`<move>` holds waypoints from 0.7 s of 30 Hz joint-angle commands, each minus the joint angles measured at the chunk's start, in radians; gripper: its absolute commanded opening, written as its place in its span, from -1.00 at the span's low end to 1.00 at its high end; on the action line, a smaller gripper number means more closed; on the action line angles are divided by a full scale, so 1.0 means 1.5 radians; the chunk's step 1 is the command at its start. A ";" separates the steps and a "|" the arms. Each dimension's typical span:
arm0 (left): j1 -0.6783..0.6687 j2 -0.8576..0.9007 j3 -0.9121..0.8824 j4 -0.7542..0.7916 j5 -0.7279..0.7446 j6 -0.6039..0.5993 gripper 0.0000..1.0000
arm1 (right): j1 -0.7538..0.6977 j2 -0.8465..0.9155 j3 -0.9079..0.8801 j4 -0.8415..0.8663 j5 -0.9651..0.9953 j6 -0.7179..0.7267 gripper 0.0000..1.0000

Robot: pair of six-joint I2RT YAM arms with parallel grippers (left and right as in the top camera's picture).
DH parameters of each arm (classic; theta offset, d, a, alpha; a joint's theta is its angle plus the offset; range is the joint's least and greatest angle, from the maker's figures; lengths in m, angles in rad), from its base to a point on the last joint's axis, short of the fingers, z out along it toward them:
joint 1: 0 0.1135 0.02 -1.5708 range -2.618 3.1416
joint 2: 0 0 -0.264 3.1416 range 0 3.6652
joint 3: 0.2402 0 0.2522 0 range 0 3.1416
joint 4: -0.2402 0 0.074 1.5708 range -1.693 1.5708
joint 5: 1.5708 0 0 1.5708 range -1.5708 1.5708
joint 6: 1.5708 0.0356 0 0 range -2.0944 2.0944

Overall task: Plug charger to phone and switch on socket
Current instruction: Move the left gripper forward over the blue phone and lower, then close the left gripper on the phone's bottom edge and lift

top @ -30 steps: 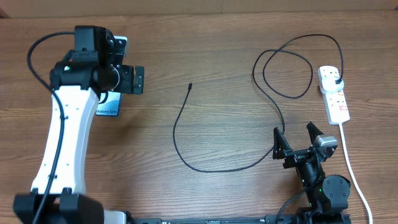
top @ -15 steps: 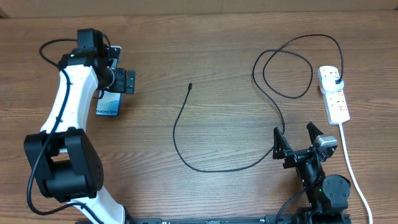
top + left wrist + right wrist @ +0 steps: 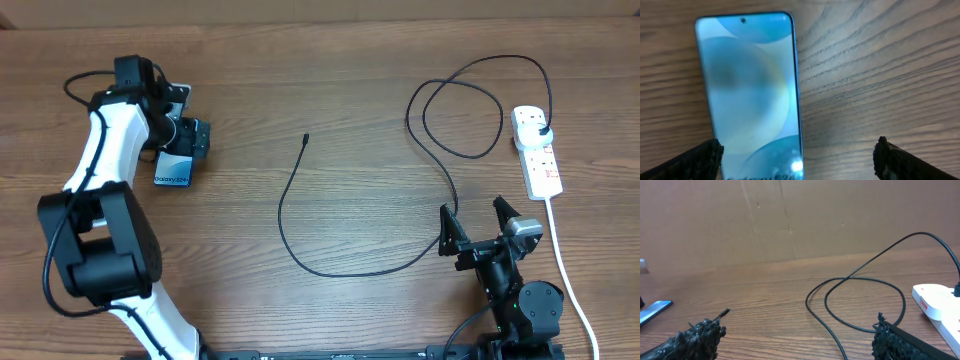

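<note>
Phone [image 3: 752,90] lies flat on the worktop [image 3: 880,75], far left, well apart from the charger [image 3: 281,215]. My left end effector [image 3: 800,157] hangs over it, fully open and empty. The phone sits off-centre, toward one finger. I should centre across its long edges before closing. My right end effector [image 3: 478,228], likewise open and empty, sits just beside the charger.

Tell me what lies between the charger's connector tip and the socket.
In the overhead view, bare table first, then the charger cable's own loops, just before the socket.
</note>
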 commanded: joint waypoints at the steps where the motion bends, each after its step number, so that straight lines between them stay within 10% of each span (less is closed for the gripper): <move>1: 0.004 0.035 0.014 0.010 0.016 0.013 0.99 | 0.003 -0.005 -0.004 0.002 -0.002 -0.001 1.00; 21: 0.005 0.048 0.014 0.087 -0.066 0.015 0.99 | 0.003 -0.005 -0.004 0.002 -0.002 -0.001 1.00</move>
